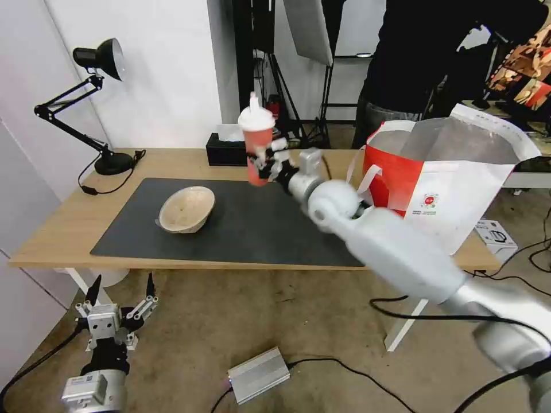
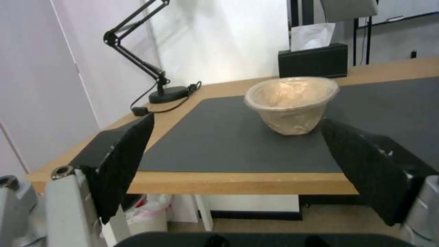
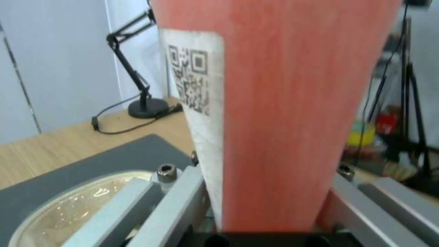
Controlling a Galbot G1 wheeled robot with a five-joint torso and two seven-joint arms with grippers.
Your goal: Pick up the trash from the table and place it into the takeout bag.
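Head view: my right claw (image 1: 265, 163) is clamped on the red drink cup with white domed lid (image 1: 256, 139), lifted above the long light-wood worktop (image 1: 51, 229). I'd judge this the carry step: next calls for swinging it over the red-and-white foil-lined takeout bag (image 1: 442, 183) off to the claw's right. My left claw (image 1: 120, 292) hangs spread apart, low before the worktop's edge.

The table (image 1: 69, 229) of light wood carries a dark grey mat (image 1: 258, 229); on the mat, a beige bowl (image 1: 186, 209) (tilted); elsewhere a black desk lamp (image 1: 109, 163), black tissue box (image 1: 225, 152), and red-and-white takeout bag (image 1: 447, 183) at the right end.
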